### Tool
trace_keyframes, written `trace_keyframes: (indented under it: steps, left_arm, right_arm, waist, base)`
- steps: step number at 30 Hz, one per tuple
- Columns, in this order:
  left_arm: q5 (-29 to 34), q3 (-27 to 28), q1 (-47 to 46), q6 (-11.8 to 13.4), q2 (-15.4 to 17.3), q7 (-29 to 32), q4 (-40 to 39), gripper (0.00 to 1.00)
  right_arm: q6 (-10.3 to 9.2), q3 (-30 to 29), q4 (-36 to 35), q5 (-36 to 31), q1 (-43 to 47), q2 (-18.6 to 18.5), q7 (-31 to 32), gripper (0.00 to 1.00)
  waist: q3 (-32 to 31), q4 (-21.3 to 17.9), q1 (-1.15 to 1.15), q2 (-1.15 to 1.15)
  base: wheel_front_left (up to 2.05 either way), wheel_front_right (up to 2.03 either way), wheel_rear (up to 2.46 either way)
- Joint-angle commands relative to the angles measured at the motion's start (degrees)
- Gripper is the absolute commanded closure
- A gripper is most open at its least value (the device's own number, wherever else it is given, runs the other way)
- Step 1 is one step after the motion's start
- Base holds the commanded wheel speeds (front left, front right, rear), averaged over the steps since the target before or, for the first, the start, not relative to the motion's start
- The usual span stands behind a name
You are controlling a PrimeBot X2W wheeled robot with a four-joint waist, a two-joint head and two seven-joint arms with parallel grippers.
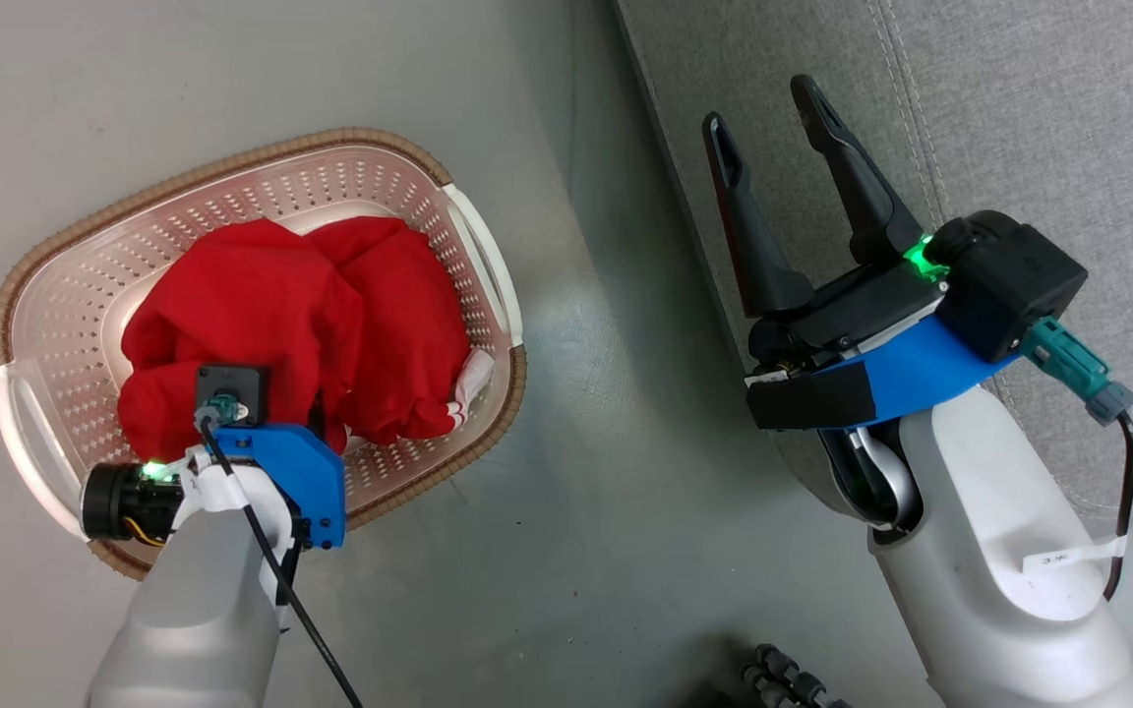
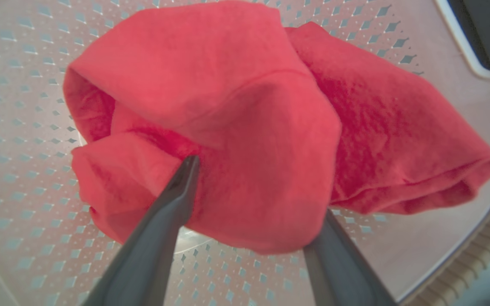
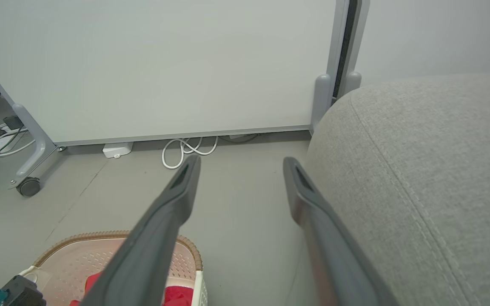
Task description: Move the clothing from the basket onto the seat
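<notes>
Clothing (image 2: 236,106) sits between spread fingers (image 2: 155,238) of the down-pointing left pincer (image 2: 257,187); right pincer (image 1: 758,103) gapes empty.

Bright, even, diffuse light fills all three views; the grey floor (image 1: 576,393) carries a pale sheen, with a soft shadow along the seat (image 1: 1019,118) edge; small green indicator lights (image 1: 916,258) glow vividly; the left wrist view shows the clothing (image 2: 228,127) fairly sharp, the near fingers (image 2: 151,246) blurred; wide-angle distortion bows the basket (image 2: 440,255) rim at the corners.
</notes>
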Motion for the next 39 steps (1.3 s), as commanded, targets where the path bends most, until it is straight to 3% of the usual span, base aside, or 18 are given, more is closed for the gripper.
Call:
trace_keyframes:
  steps: [1, 2, 20, 29, 39]
  left_arm:
    - [-0.10, 0.00, -1.13, 0.24, 0.33, -0.13, 0.21, 0.76]
    - [-0.15, -0.09, -1.31, 0.37, 0.33, -0.21, 0.63, 1.00]
    - [-1.76, -1.30, -2.49, -0.84, -0.39, -4.07, 5.54, 1.00]
    - [-2.38, -3.10, 0.12, -2.44, -2.56, -8.50, 5.49, 1.00]
    - [-4.38, -6.81, 4.63, -4.55, -3.79, -9.87, 1.43, 1.00]
  right_arm:
    - [0.03, 0.05, -0.20, 0.17, -0.89, -0.11, -0.31, 0.00]
    - [0.03, 0.08, -0.20, 0.20, -0.90, -0.11, -0.31, 0.00]
    - [0.03, 0.26, 1.09, -0.14, -0.49, -0.11, -0.30, 0.00]
    - [0.03, 0.23, 4.92, -1.50, 3.04, -0.11, -0.27, 0.00]
    - [0.03, 1.95, 11.35, -2.21, 9.79, -0.15, -0.27, 0.00]
  waist:
    - [0.05, -0.03, -0.01, 0.00]
    - [0.10, -0.05, -0.01, 0.00]
    - [-2.90, 1.09, -0.01, 0.00]
    - [-13.93, 4.85, -0.01, 0.00]
    - [-30.91, 8.99, -0.01, 0.00]
  base:
    - [0.00, 0.00, 0.00]
    - [0.00, 0.00, 0.00]
    - [0.00, 0.00, 0.00]
    - [0.00, 0.00, 0.00]
    - [0.00, 0.00, 0.00]
